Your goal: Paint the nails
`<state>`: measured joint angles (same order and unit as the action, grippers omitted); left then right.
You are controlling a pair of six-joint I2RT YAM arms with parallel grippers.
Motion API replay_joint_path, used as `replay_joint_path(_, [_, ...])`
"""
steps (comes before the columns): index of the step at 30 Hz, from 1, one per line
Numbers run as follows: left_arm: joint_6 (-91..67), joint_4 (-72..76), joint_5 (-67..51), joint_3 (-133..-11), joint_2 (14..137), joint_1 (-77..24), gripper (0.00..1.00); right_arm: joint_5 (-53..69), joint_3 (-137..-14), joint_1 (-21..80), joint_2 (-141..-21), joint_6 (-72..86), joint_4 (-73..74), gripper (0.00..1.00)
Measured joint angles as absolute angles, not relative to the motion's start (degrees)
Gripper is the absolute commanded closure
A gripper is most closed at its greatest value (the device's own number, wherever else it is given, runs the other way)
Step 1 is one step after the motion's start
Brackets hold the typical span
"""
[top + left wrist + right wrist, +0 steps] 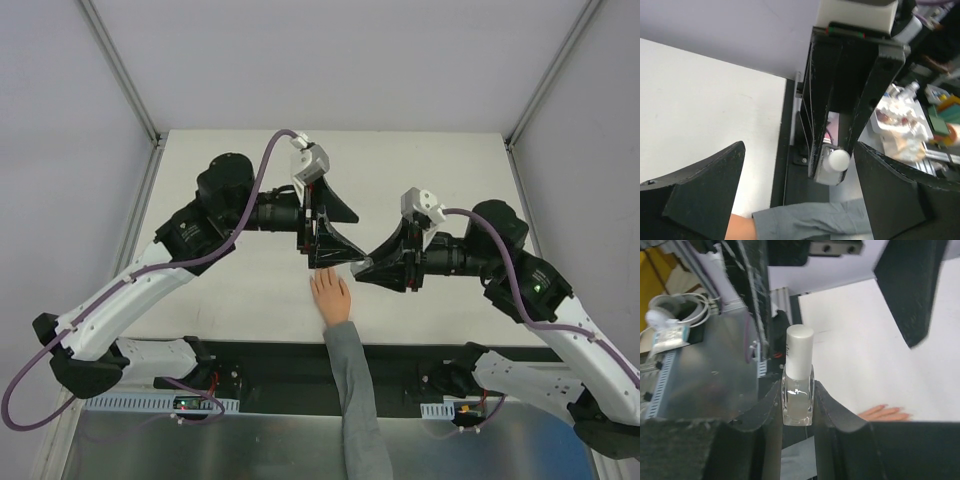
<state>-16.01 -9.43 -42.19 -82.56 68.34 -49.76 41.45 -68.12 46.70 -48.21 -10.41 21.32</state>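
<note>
A pale hand [331, 297] with a grey sleeve [350, 390] lies flat on the white table [450, 180], fingers together and pointing away. Its nails are too small to tell apart from above; the right wrist view shows pinkish fingertips [884, 412]. My right gripper [366, 269] is shut on a small clear bottle [798, 390] with a white cap [799, 347], held upright high above and right of the fingertips. My left gripper [356, 238] is wide open, its fingers short of the cap [839, 160]. The sleeve [815, 220] passes below it.
A black base strip [280, 365] runs along the table's near edge where the sleeve crosses it. White enclosure walls and metal posts [120, 70] bound the table. Clutter [905, 120] lies off the table beyond the arm bases.
</note>
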Motion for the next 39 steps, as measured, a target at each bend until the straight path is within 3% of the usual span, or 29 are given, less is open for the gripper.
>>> replay_joint_path(5, [-17.5, -9.98, -29.98, -82.52, 65.54, -49.76, 0.14, 30.81, -69.23, 46.81, -50.61, -12.34, 23.49, 1.0])
replay_joint_path(11, [-19.59, -12.32, -14.63, -83.05, 64.99, -49.36, 0.26, 16.29, -69.21, 47.09, -53.84, -12.49, 23.73, 1.0])
replay_joint_path(22, [-24.08, -15.4, -10.02, -85.6, 75.07, -49.04, 0.29, 6.31, -69.21, 47.59, -54.63, -12.23, 21.47, 0.99])
replay_joint_path(23, [-24.25, -15.4, -10.17, -85.78, 75.59, -49.01, 0.4, 6.11, -69.21, 47.81, -54.83, -12.23, 21.37, 0.99])
replay_joint_path(29, [-25.69, -14.76, -12.19, -85.97, 76.36, -49.19, 0.74, 4.47, -69.19, 48.84, -55.57, -12.01, 21.23, 1.0])
replay_joint_path(32, [-26.65, -13.74, -14.02, -85.95, 76.36, -49.36, 0.99, 3.77, -69.19, 49.01, -55.61, -11.42, 20.86, 1.0])
replay_joint_path(36, [-26.09, -11.22, -19.66, -85.27, 76.29, -48.75, 1.0, 3.95, -69.17, 48.99, -55.37, -10.81, 20.78, 0.99])
replay_joint_path(39, [-25.91, -6.02, -32.16, -83.09, 76.23, -46.26, 1.0, 8.47, -69.17, 47.72, -54.26, -12.21, 21.45, 1.0])
